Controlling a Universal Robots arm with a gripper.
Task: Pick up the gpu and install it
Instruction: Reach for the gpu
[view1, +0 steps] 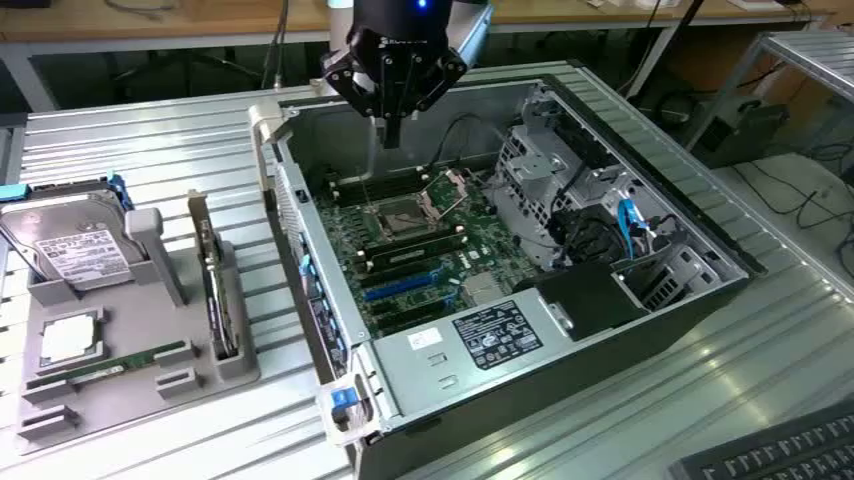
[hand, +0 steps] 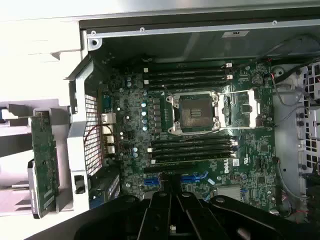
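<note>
Metal table (view1: 134, 150), open computer case (view1: 601, 360), gripper (view1: 390, 135) pressed shut, empty, above it
Exterior view: gpu (view1: 211, 290) on edge in grey holder (view1: 240, 362) beside the case; wrist view: seemingly its green back (hand: 44, 160)

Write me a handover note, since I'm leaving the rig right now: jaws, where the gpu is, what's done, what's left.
The gripper has its jaws shut on nothing and hangs over the motherboard in the open computer case.
The gpu stands on edge in the grey holder at the exterior view's left, outside the case, untouched.
Done: nothing yet.
Left: both pick-up and install.
</note>
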